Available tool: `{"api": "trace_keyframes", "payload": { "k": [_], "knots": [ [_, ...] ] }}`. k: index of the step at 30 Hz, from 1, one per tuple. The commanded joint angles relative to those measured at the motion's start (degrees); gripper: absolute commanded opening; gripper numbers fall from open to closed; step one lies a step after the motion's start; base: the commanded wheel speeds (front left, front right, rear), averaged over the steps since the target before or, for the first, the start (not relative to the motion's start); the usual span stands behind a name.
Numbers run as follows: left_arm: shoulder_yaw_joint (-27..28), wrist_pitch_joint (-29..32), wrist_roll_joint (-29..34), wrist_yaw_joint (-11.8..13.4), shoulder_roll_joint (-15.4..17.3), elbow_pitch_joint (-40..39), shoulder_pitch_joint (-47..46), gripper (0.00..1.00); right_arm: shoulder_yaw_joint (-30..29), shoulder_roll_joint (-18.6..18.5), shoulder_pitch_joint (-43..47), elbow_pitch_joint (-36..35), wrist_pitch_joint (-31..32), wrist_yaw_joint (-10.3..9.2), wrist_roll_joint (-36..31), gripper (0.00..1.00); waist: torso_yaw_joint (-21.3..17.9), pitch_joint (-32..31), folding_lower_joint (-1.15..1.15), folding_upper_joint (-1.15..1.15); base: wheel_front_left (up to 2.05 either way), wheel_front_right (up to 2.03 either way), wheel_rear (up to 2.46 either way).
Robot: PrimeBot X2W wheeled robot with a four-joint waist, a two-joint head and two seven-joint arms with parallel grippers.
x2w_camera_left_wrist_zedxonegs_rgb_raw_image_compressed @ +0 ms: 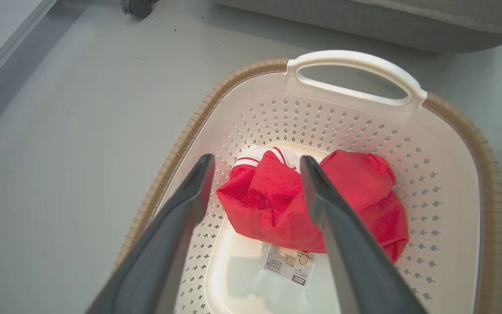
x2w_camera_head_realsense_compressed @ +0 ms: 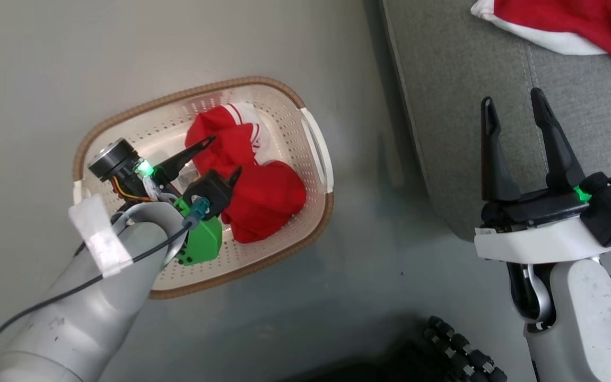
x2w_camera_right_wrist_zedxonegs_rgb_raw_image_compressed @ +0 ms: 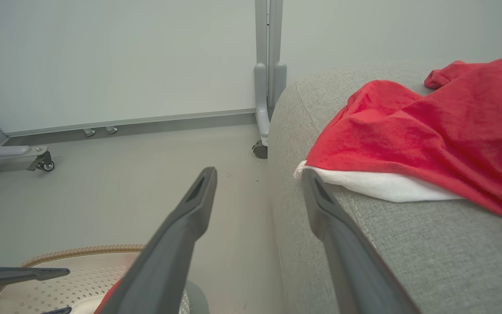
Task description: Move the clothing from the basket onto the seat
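Presently, one transfer appears to remain. The left jaws stand apart, poised over the red garment (x2w_camera_head_realsense_compressed: 263, 196) bunched in the basket (x2w_camera_head_realsense_compressed: 199, 91) on the floor (x2w_camera_head_realsense_compressed: 45, 63) at 10 o'clock. The right jaws, also apart and empty, hover over the seat (x2w_camera_head_realsense_compressed: 459, 106) at 2 o'clock, where the second garment (x2w_camera_head_realsense_compressed: 576, 21) lies. Next move, as judged: lower, clamp a fold, lift clear of the rim.

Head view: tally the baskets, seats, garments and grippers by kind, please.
Cream-white perforated plastic basket with brown rim: 1
Large grey fabric seat: 1
Bright red soft fabric garments: 2, basket garment, seat garment
Dark two-fingered grippers: 2, left gripper, right gripper, both open
Total: 6
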Motion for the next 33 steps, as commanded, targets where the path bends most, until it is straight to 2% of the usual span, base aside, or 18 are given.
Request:
{"api": "trace_keyframes", "payload": {
  "k": [1, 9, 13, 23, 28, 33],
  "knots": [
    [-3.0, 0.0, 0.8, -0.1, 1.0, 2.4, -2.6, 1.00, 0.0, 0.4, -1.3, -0.7, -0.2, -0.08, -0.1, 1.00, -2.6, 4.1, -0.01, 0.00, 0.00, 0.00, 0.00],
    [-22.3, 0.0, -1.6, -0.1, -1.0, 17.6, -12.8, 1.00, 2.5, 0.6, -2.3, -2.0, -0.2, -0.09, 0.3, 1.00, -4.0, 9.0, -0.01, 0.00, 0.00, 0.00, 0.00],
    [-27.4, 0.0, 0.5, -0.1, -0.9, 20.9, -17.0, 1.00, 3.4, 0.8, -3.0, -1.9, -0.2, -0.09, 0.6, 1.00, -4.6, 10.8, -0.01, 0.00, 0.00, 0.00, 0.00],
    [-28.4, 0.3, 11.5, -0.1, -2.1, 27.0, -19.2, 1.00, 5.0, 0.9, -4.2, -1.4, -0.2, -0.09, 1.1, 1.00, -5.9, 12.9, -0.01, 0.00, 0.00, 0.00, 0.00],
    [-28.4, 2.2, 14.2, -0.1, -1.4, 27.4, -20.6, 1.00, 5.8, 0.9, -4.5, -1.4, -0.2, -0.09, 1.7, 1.00, -6.4, 14.5, -0.01, 0.00, 0.00, 0.00, 0.00],
    [-28.4, 4.7, 13.2, -0.1, -1.5, 27.3, -20.5, 1.00, 6.9, 0.9, -5.2, -1.8, -0.2, -0.09, 2.6, 1.00, -7.3, 15.9, -0.01, 0.00, 0.00, 0.00, 0.00]
  ]
}}
